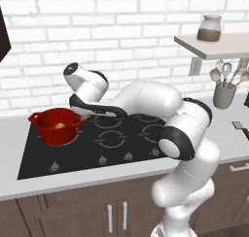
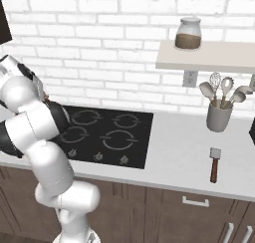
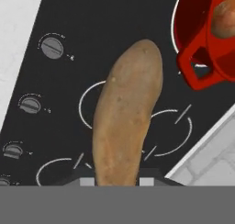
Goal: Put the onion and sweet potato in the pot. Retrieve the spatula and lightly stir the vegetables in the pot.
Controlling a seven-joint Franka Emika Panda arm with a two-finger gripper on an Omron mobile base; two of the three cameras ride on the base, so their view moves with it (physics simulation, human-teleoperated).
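In the hand view, the sweet potato is seen clasped between the two dark finger tips of the end effector, its near end seated between them and its length stretching away over the black cooktop. It is shown as an elongated, slightly curved brown tuber with a speckled skin, held beside the pot and not over its opening. Inside the pot, the onion is visible as a rounded tan-brown lump.

In the left base view, the glossy red pot is seen standing on the leftmost burner of the cooktop, with the pale onion lying in it and the arm reaching low just to its right; the end effector itself is largely hidden there by the arm.

In the right base view, the spatula is shown lying flat on the counter, well apart from the cooktop, its grey blade pointing toward a grey utensil holder. A jar is seen on a shelf above.
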